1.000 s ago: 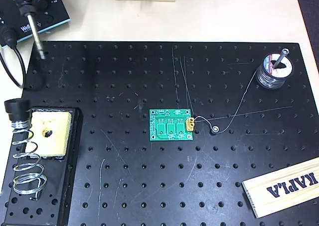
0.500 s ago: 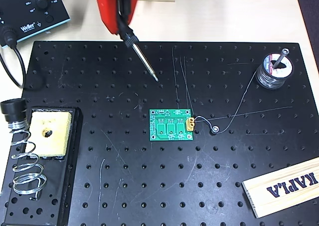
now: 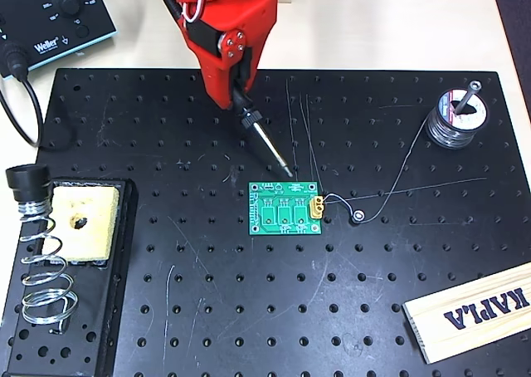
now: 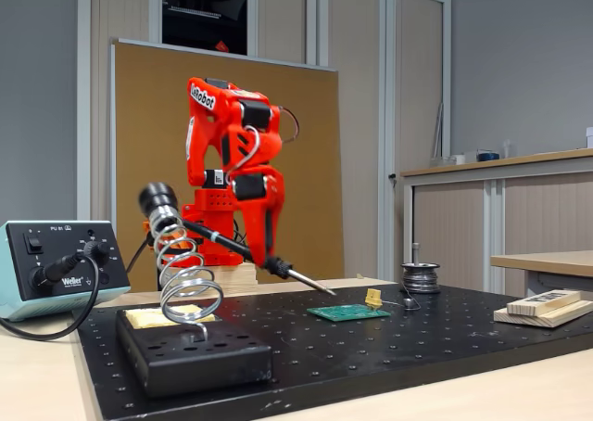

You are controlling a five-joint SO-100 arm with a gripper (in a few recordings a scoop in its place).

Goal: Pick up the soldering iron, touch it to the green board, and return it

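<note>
I see glossy red plastic on the arm (image 3: 228,20), a matt black perforated board (image 3: 207,310) scuffed with pale scratches, shiny wire in the coil stand (image 3: 41,269), a porous yellow sponge (image 3: 83,223), and a pale wooden block (image 3: 473,310).

You are looking at an electronics lab bench. A black perforated board (image 3: 274,310) carries a coil stand (image 3: 43,277) with a yellow sponge (image 3: 83,223) and a solder spool (image 3: 456,119), with a Weller control box (image 3: 50,16) beside the board; office cabinets (image 4: 491,226) line the wall behind.
</note>
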